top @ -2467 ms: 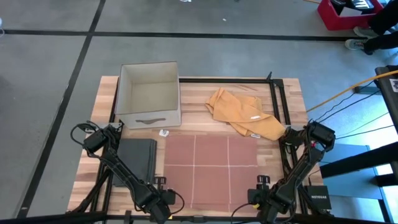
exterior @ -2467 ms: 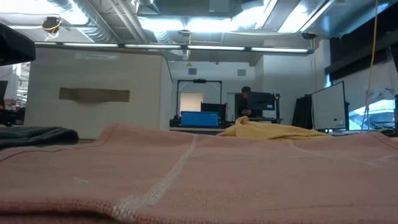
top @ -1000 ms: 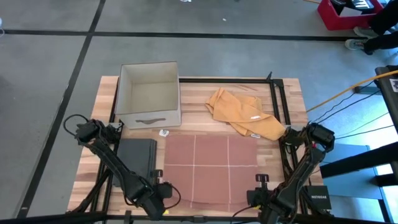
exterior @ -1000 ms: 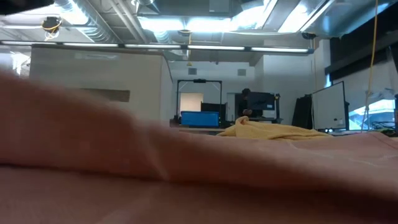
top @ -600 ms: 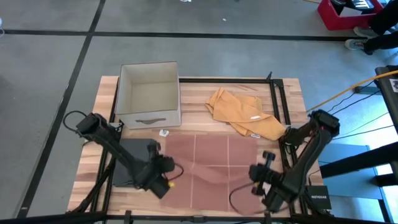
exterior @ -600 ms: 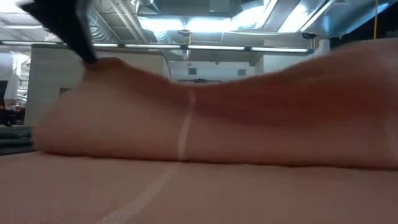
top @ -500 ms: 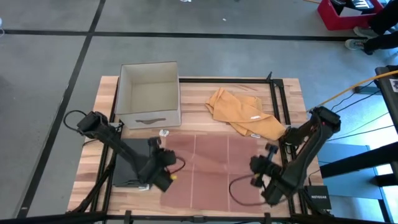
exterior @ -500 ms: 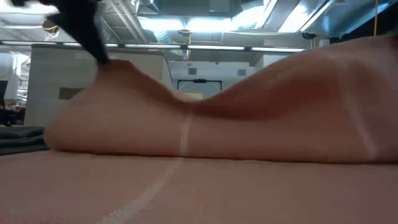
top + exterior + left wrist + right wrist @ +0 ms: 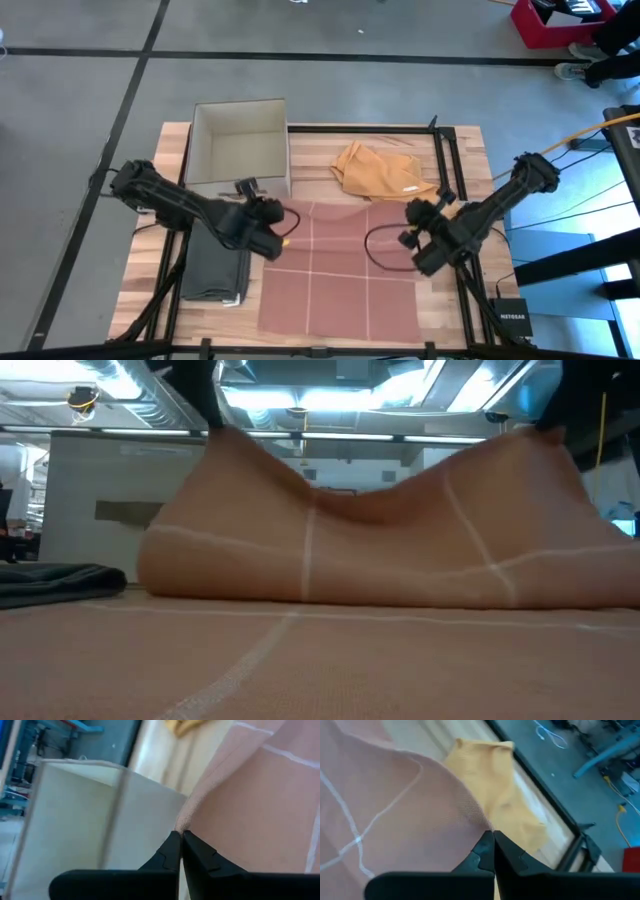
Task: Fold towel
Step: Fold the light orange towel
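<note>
Pink towel [image 9: 340, 270] sits mid-table, near part flat, far edge lifted up. We see left gripper [image 9: 181, 836] clamped tight on its far-left corner, right gripper [image 9: 492, 836] clamped on far-right corner. Orange cloth [image 9: 385, 172] just beyond, beige box [image 9: 240, 148] far left, dark folded towel [image 9: 215, 268] left.

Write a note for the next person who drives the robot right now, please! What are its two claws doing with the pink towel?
Left gripper: shut on one corner of the pink towel with white grid lines.
Right gripper: shut on the other corner of that edge.
Both corners are lifted off the wooden table and carried toward the table's far side; the other end lies flat.
Nearby: crumpled yellow cloth, open beige fabric box, folded dark grey towel.
Done: corners gripped, unfolding begun.
Left: lay the lifted edge down farther away, so the towel lies open, release, then fold.
</note>
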Available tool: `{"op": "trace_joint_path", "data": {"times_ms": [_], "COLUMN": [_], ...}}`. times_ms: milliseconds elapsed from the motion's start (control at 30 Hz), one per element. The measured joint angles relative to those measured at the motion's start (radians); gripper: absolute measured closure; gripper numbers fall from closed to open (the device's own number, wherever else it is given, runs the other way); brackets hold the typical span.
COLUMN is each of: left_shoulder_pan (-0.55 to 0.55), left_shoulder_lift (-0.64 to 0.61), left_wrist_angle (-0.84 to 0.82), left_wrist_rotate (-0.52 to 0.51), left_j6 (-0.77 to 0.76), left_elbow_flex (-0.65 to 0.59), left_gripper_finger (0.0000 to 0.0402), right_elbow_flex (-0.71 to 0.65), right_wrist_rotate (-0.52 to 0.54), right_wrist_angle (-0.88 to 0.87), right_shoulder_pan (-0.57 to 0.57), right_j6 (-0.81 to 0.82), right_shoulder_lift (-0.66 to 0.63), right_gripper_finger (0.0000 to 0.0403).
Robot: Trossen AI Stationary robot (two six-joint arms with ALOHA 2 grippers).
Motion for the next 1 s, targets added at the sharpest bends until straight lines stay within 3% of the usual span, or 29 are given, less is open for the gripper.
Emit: {"op": "trace_joint_path", "data": {"times_ms": [233,533,1000], "left_shoulder_pan": [0.071,0.170,0.227], "left_shoulder_lift": [-0.092,-0.104,-0.203], "left_wrist_angle": [0.005,0.061,0.154], "left_wrist_rotate": [-0.047,-0.113,-0.264], "left_j6": [0.046,0.157,0.284], "left_elbow_flex": [0.000,0.000,0.000], "left_gripper_finger": [0.0401,0.0400,0.0400], "right_elbow_flex": [-0.071,-0.072,0.023], "right_wrist_rotate": [0.010,0.069,0.211], "right_wrist_angle": [0.000,0.000,0.001], "right_shoulder_pan": [-0.119,-0.244,-0.370], "right_j6": [-0.069,-0.175,-0.357], "right_shoulder_lift": [-0.104,-0.198,-0.269], "right_gripper_finger": [0.0402,0.0402,0.0402]}}
